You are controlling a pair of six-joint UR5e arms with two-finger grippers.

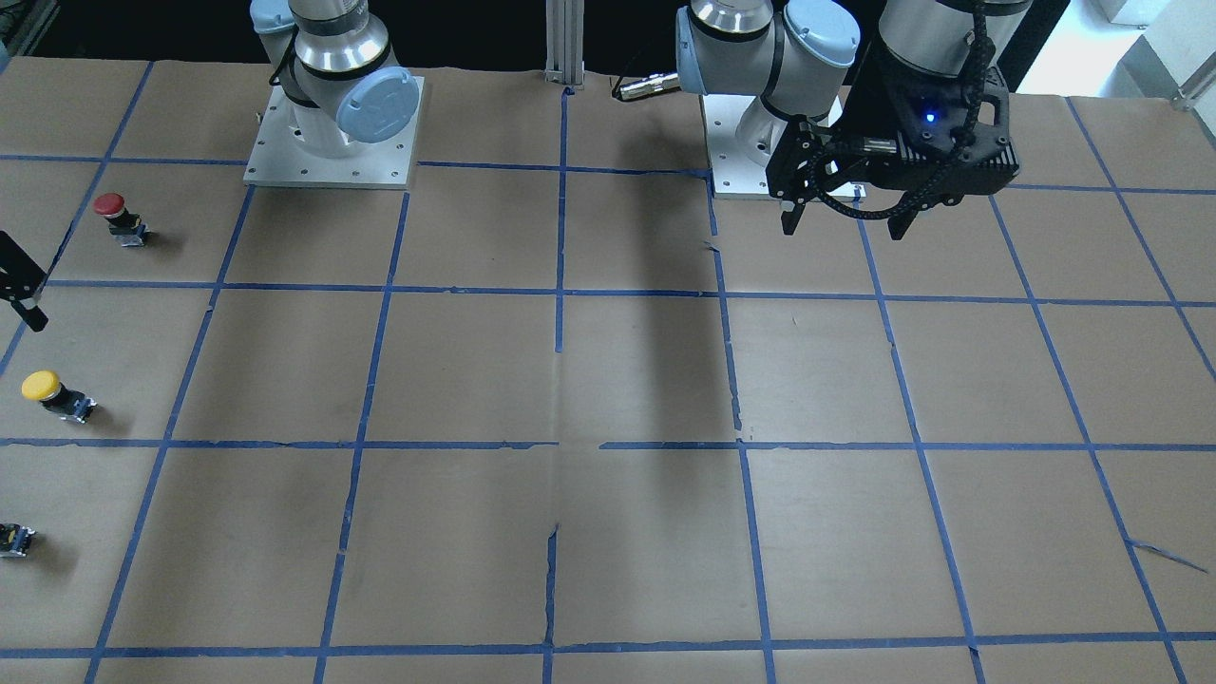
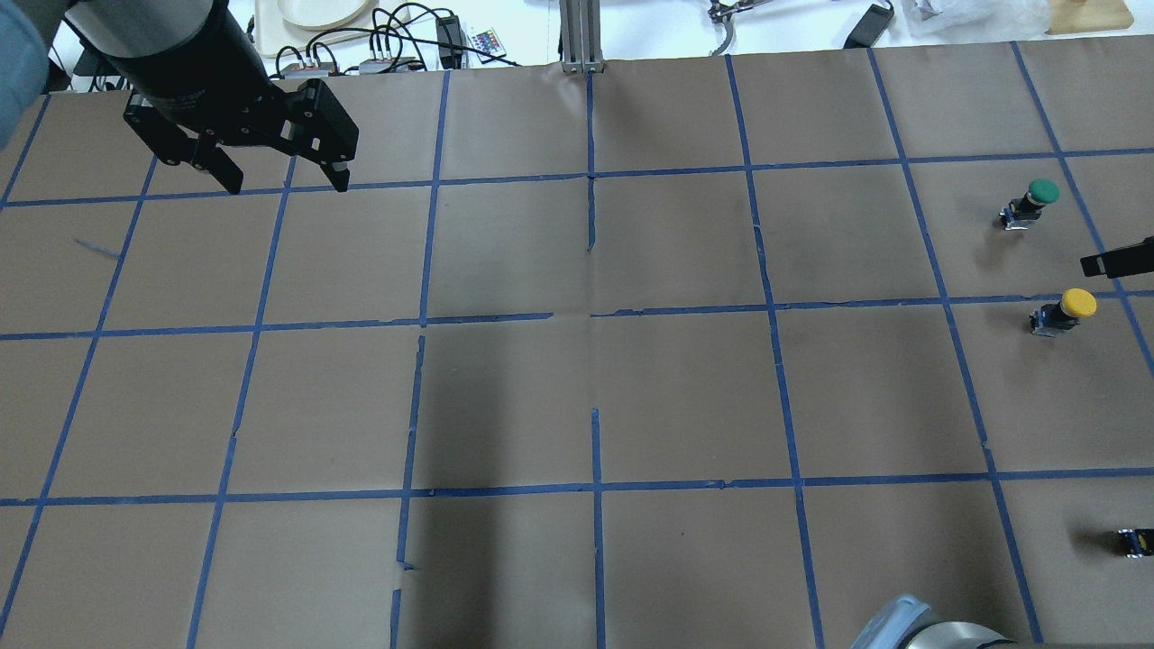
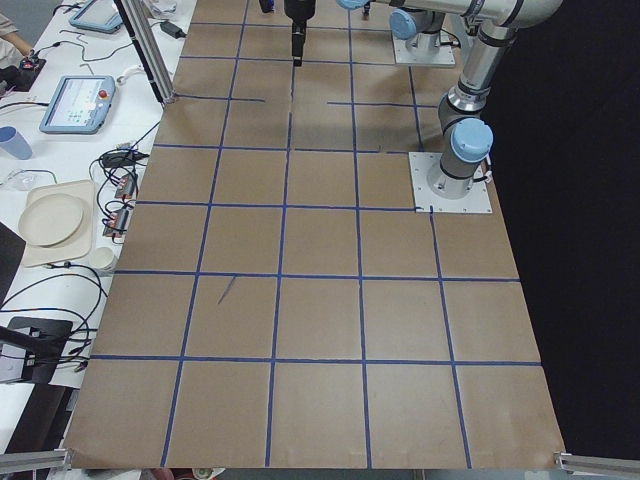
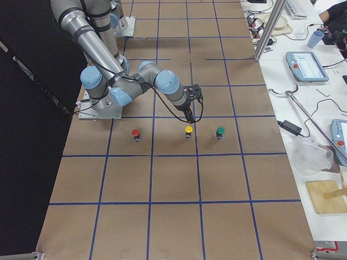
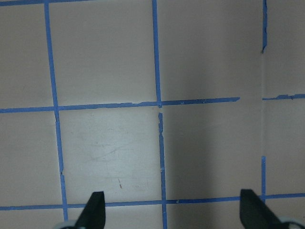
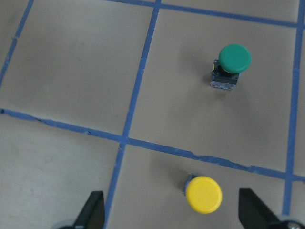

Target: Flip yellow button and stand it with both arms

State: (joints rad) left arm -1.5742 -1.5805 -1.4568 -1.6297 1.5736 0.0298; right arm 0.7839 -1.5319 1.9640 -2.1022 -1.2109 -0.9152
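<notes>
The yellow button (image 6: 204, 194) stands cap up on the brown paper, near the robot's right end of the table (image 2: 1068, 308) (image 1: 43, 388) (image 4: 188, 130). My right gripper (image 6: 174, 212) hovers above it, open wide, with the cap showing low between the two fingers (image 6: 93, 210). Only a black fingertip of the right gripper shows at the frame edge (image 2: 1118, 261) (image 1: 21, 285). The left gripper (image 2: 285, 185) (image 1: 841, 204) hangs open and empty over the far left part of the table, well away from the button. Its wrist view shows only taped paper between the fingertips (image 5: 95, 210).
A green button (image 6: 233, 59) (image 2: 1037, 196) stands one square beyond the yellow one. A red button (image 1: 109, 204) (image 4: 135, 133) stands one square nearer the robot. Arm bases (image 1: 332, 123) sit at the robot's edge. Cables and plates (image 2: 315, 13) lie beyond the far edge.
</notes>
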